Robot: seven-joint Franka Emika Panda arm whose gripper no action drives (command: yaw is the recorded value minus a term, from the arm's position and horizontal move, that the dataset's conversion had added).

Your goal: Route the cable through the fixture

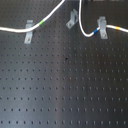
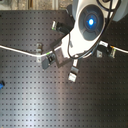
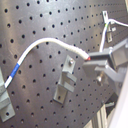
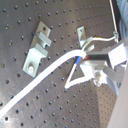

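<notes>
The white cable comes in from the first exterior view's left, passes a green band and climbs out of the top edge. It drops back down to a blue band beside the right fixture and leaves to the right. The middle fixture has no cable in it. In both wrist views my gripper is shut on the cable, holding it above the board close to a metal fixture.
A third fixture stands at the first exterior view's left, next to the cable. In the second exterior view the arm covers the board's middle. The black perforated board stretches toward the front.
</notes>
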